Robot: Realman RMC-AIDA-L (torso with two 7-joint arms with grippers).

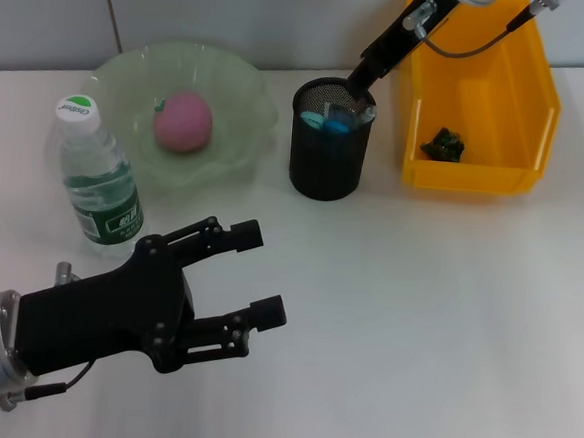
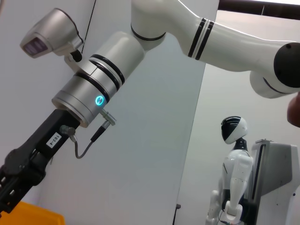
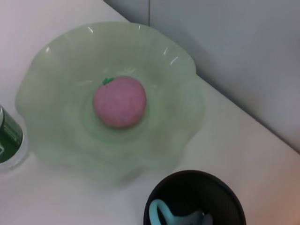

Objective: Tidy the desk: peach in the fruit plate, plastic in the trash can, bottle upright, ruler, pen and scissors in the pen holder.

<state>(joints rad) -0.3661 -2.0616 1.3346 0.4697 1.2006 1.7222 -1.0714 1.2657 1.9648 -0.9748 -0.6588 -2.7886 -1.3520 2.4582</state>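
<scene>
The pink peach [image 1: 184, 121] [image 3: 119, 101] lies in the middle of the green fruit plate [image 1: 246, 91] [image 3: 173, 75]. The water bottle [image 1: 95, 175] [image 3: 7, 138] stands upright in front of the plate's left side. A black mesh pen holder [image 1: 326, 166] [image 3: 225, 194] holds teal-handled scissors [image 3: 161, 213] and other blue items [image 1: 336, 122] that I cannot tell apart. My right gripper [image 1: 363, 84] reaches down from the back to the holder's rim. A crumpled green piece of plastic [image 1: 444, 144] lies in the yellow trash can [image 1: 475, 177]. My left gripper [image 1: 260, 273] hovers open and empty over the near left of the table.
The trash can stands close to the pen holder's right. The white table [image 1: 445, 320] stretches to the front and right. The left wrist view shows my right arm [image 2: 93, 89] before a white wall, a corner of the yellow bin [image 2: 28, 215], and another robot [image 2: 234, 178] far behind.
</scene>
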